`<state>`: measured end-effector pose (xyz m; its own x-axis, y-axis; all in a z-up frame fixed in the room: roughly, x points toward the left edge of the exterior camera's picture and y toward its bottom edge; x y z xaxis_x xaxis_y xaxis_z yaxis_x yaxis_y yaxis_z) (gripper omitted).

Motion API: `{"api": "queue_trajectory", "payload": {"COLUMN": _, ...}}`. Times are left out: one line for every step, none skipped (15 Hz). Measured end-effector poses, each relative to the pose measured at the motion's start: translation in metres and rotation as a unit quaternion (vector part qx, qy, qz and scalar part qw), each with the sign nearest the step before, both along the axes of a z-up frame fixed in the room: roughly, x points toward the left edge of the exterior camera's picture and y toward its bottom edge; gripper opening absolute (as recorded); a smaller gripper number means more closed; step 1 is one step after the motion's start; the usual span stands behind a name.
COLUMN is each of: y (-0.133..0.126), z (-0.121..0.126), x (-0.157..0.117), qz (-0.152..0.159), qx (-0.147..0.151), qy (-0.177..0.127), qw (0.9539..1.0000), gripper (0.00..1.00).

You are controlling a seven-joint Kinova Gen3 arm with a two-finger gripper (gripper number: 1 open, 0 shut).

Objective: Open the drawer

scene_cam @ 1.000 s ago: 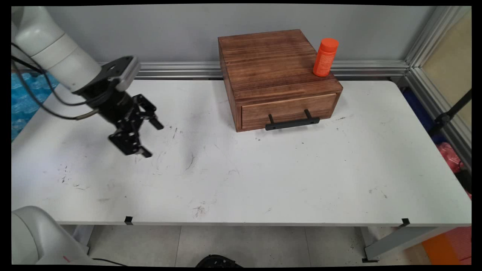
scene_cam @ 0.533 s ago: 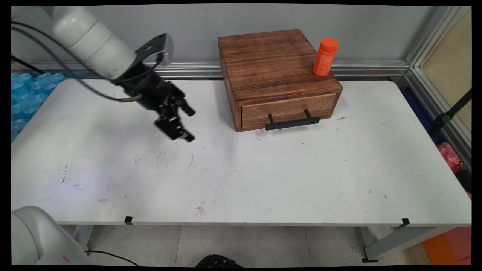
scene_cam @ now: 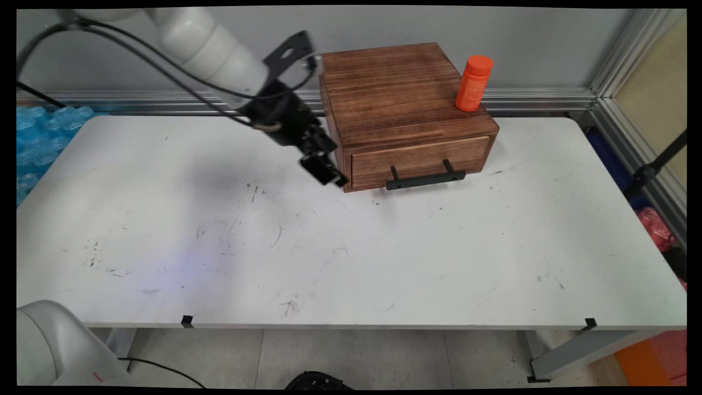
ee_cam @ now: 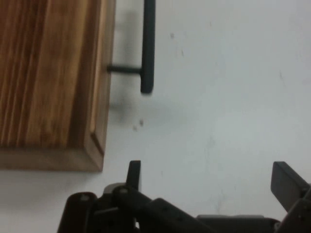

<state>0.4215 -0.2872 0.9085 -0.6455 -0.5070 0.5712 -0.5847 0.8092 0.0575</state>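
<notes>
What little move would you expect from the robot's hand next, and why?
Probably a short slide toward the black handle on the drawer of the wooden box. The hand hovers open beside the box's left front corner, holding nothing, and in the hand view the handle's near end lies just ahead of the fingers. That is only a guess.

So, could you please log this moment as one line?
gripper: open, empty | nearest: wooden drawer box, left front corner | drawer handle: untouched | orange bottle: upright on box
</notes>
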Motion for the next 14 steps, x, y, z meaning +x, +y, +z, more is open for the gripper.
{"api": "queue_trajectory", "payload": {"y": -0.006, "z": 0.000, "x": -0.011, "qz": 0.005, "qx": -0.002, "qy": 0.002, "qw": 1.0000, "gripper": 1.00}}
{"api": "queue_trajectory", "payload": {"y": -0.009, "z": -0.001, "x": -0.018, "qz": 0.007, "qx": -0.004, "qy": 0.003, "qw": 1.0000, "gripper": 1.00}}
{"api": "queue_trajectory", "payload": {"y": -0.015, "z": -0.002, "x": -0.028, "qz": 0.011, "qx": -0.005, "qy": 0.005, "qw": 0.9999, "gripper": 1.00}}
{"api": "queue_trajectory", "payload": {"y": -0.022, "z": -0.005, "x": -0.041, "qz": 0.017, "qx": -0.006, "qy": 0.006, "qw": 0.9998, "gripper": 1.00}}
{"api": "queue_trajectory", "payload": {"y": -0.027, "z": -0.007, "x": -0.051, "qz": 0.021, "qx": -0.007, "qy": 0.006, "qw": 0.9997, "gripper": 1.00}}
{"api": "queue_trajectory", "payload": {"y": -0.032, "z": -0.009, "x": -0.061, "qz": 0.025, "qx": -0.007, "qy": 0.006, "qw": 0.9997, "gripper": 1.00}}
{"api": "queue_trajectory", "payload": {"y": -0.035, "z": -0.011, "x": -0.067, "qz": 0.027, "qx": -0.008, "qy": 0.005, "qw": 0.9996, "gripper": 1.00}}
{"api": "queue_trajectory", "payload": {"y": -0.041, "z": -0.014, "x": -0.078, "qz": 0.031, "qx": -0.009, "qy": 0.004, "qw": 0.9995, "gripper": 1.00}}
{"api": "queue_trajectory", "payload": {"y": -0.046, "z": -0.018, "x": -0.088, "qz": 0.034, "qx": -0.009, "qy": 0.002, "qw": 0.9994, "gripper": 1.00}}
{"api": "queue_trajectory", "payload": {"y": -0.053, "z": -0.022, "x": -0.100, "qz": 0.038, "qx": -0.008, "qy": 0.000, "qw": 0.9993, "gripper": 1.00}}
{"api": "queue_trajectory", "payload": {"y": -0.058, "z": -0.026, "x": -0.108, "qz": 0.040, "qx": -0.008, "qy": -0.003, "qw": 0.9992, "gripper": 1.00}}
{"api": "queue_trajectory", "payload": {"y": -0.062, "z": -0.030, "x": -0.117, "qz": 0.043, "qx": -0.006, "qy": -0.006, "qw": 0.9991, "gripper": 1.00}}
{"api": "queue_trajectory", "payload": {"y": -0.067, "z": -0.036, "x": -0.126, "qz": 0.045, "qx": -0.005, "qy": -0.010, "qw": 0.9989, "gripper": 1.00}}
{"api": "queue_trajectory", "payload": {"y": -0.073, "z": -0.042, "x": -0.137, "qz": 0.047, "qx": -0.003, "qy": -0.015, "qw": 0.9988, "gripper": 1.00}}
